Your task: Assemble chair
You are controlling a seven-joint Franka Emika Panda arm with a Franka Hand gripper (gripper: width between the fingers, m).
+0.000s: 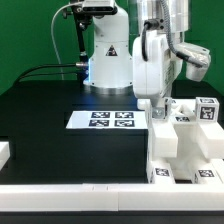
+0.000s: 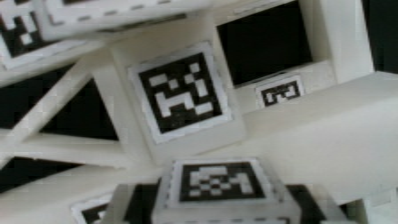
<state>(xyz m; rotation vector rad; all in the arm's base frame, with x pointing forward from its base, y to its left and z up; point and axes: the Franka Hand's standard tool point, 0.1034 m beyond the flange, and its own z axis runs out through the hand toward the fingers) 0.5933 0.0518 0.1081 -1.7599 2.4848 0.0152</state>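
The chair's white tagged pieces [image 1: 186,146] stand clustered at the exterior view's right, near the front edge. My gripper [image 1: 160,108] reaches down into the far side of this cluster. In the wrist view my gripper [image 2: 214,203] is shut on a small white chair piece [image 2: 215,181] with a square tag, held between both fingers. Beyond it lies a flat white panel [image 2: 183,95] with a large tag, crossed by white bars. Another tagged piece [image 2: 36,30] shows at the corner. A fingertip shows in the exterior view.
The marker board [image 1: 112,119] lies on the black table just beside the cluster, toward the exterior view's left. The robot base [image 1: 108,60] stands behind it. A white rail [image 1: 80,196] runs along the front edge, and a white block [image 1: 5,153] sits at the left edge.
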